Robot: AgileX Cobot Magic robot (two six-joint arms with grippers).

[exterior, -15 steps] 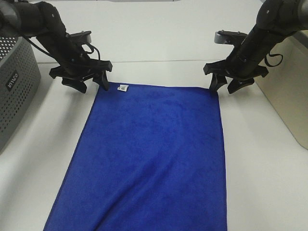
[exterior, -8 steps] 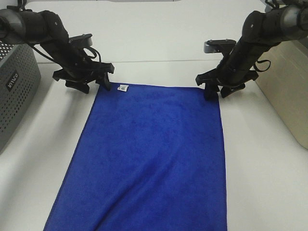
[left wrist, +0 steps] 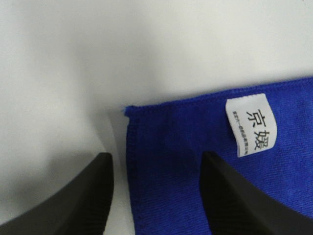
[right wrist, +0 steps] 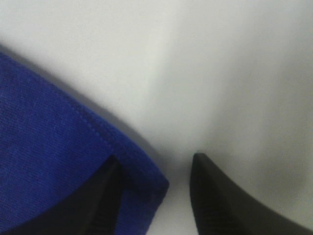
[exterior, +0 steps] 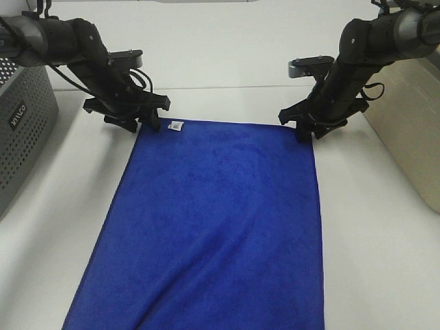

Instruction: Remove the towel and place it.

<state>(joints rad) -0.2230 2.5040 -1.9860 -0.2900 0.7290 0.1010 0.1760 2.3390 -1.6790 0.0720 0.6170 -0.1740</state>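
Left gripper [exterior: 142, 122] and right gripper [exterior: 311, 130] have both dropped lower and drawn in over the last second, so that each now sits right at a far corner of the towel [exterior: 220, 227] rather than hanging just behind its far edge, and their jaws have narrowed from the wider spread they had. That reads as the start of a two-corner pinch, the first step in lifting the cloth away. The towel itself has not stirred: it lies spread flat on the white table [exterior: 227, 55], well clear of the grey perforated basket [exterior: 20, 130] on the left and the beige bin [exterior: 412, 137] on the right, with its near end running out of the high view. Neither gripper has hold of it yet. In the left wrist view one finger stands on bare table just outside the side hem and the other over the cloth beside the white tag [left wrist: 251, 125], with a clear gap between them. In the right wrist view the corner likewise lies between parted fingers, one over the blue pile, one over the table. Both are partly open and astride their corners, grasping nothing as far as the frames show
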